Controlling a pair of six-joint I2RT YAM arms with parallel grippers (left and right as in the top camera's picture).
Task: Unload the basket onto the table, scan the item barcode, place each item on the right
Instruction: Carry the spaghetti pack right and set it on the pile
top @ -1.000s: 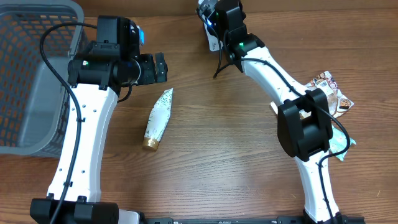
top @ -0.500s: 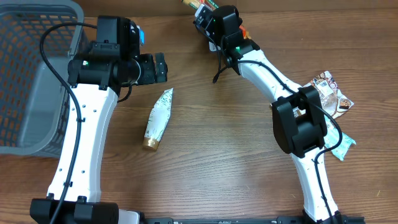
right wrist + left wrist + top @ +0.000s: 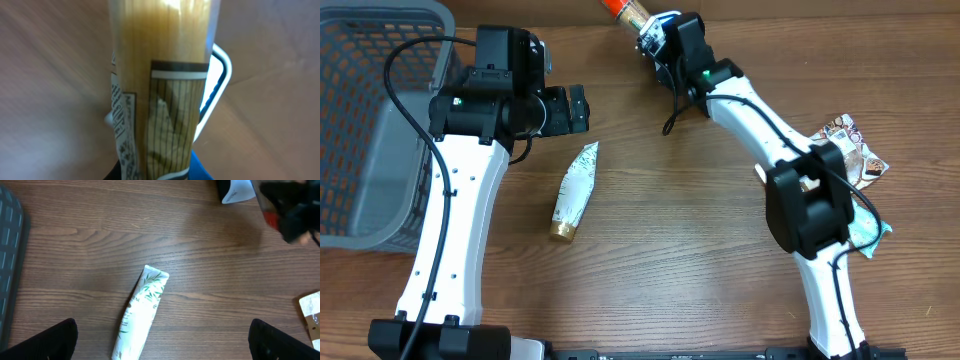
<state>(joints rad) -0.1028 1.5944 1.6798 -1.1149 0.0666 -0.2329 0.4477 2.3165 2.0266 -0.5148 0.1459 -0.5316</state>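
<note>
R gripper [image 3: 656, 32] is pinched shut on the noodle pack [image 3: 624, 10] near its middle. Pack's long axis runs straight out from the jaws, up-left in overhead view, past the far edge of the table [image 3: 680, 250]. L gripper [image 3: 578, 108], jaws spread wide, hangs by a tube [image 3: 574, 188] well apart from the pack, so the R arm must present the code.

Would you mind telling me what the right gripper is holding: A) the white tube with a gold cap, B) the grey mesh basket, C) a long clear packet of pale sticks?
C: the right gripper is shut on the long clear packet of pale sticks; the white tube with a gold cap lies free on the table.
</note>
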